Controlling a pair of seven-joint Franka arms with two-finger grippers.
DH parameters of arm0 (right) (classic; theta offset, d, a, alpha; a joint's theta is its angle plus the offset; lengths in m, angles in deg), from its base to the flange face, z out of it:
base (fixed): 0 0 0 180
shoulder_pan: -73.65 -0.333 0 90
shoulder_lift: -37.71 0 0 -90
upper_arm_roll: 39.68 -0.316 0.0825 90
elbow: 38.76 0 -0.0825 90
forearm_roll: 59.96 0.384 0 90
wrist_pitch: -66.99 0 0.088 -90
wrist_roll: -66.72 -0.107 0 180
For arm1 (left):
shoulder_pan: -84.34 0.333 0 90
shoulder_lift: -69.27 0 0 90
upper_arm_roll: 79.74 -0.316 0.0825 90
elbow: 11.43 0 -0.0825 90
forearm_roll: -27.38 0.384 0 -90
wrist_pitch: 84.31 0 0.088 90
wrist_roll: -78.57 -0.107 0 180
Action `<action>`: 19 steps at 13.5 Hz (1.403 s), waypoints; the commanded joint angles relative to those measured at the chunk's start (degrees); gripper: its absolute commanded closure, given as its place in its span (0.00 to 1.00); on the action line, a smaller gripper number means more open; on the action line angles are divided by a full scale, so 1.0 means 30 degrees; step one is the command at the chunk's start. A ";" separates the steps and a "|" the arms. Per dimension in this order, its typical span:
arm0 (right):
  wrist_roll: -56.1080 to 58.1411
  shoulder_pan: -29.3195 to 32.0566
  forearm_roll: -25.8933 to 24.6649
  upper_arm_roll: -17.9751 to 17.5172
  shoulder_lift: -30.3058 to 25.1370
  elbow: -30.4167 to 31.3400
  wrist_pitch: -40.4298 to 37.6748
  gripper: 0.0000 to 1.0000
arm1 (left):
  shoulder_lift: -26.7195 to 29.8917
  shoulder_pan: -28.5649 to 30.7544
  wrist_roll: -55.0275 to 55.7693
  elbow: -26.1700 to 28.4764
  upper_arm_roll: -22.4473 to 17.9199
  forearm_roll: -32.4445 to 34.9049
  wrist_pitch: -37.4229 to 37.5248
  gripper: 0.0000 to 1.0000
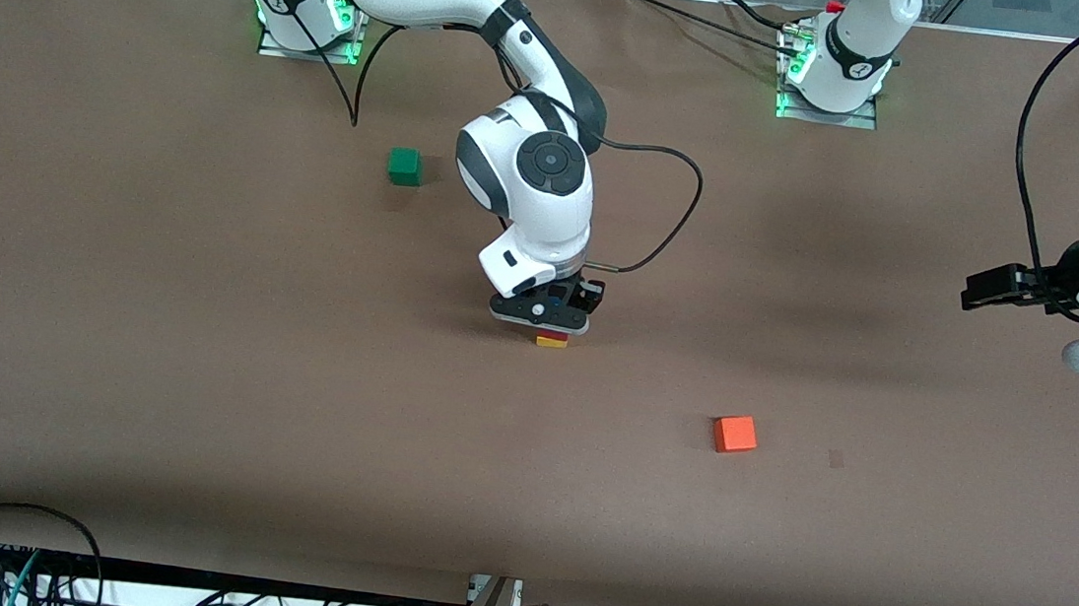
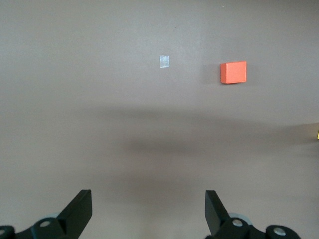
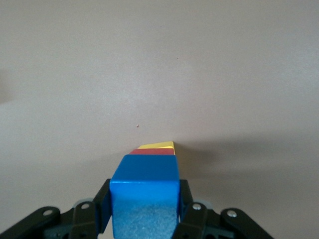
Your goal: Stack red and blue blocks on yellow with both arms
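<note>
nearest us sits an orange cube (image 1: pixel 735 434). we see the right gripper (image 1: pixel 539 315) releasing the blue block (image 3: pixel 144 199) atop the red block (image 3: pixel 152 152) on yellow (image 1: pixel 552 342) mid-table. our left gripper (image 2: pixel 148 211) waits, spread wide, at its table end.

Right claw (image 1: pixel 552 322) over stack (image 1: pixel 552 340)

Matte blue block (image 3: pixel 144 186), glossy white arms (image 1: pixel 540 194)
</note>
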 commanded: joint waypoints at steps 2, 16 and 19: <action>-0.0255 0.0081 -0.0316 0.0010 -0.0120 -0.0313 -0.0394 0.00 | 0.0209 0.0180 -0.0387 0.0222 0.0076 0.0169 -0.0191 0.00; 0.6938 0.5701 0.2819 0.3349 -0.8523 0.3111 -0.8384 0.00 | 0.0180 0.0151 -0.0417 0.0193 0.0047 0.0111 -0.0191 0.00; 0.9463 0.6469 0.2790 0.4485 -1.0134 0.3550 -1.1608 0.00 | 0.0180 0.0180 -0.0417 0.0193 0.0047 0.0111 -0.0191 0.00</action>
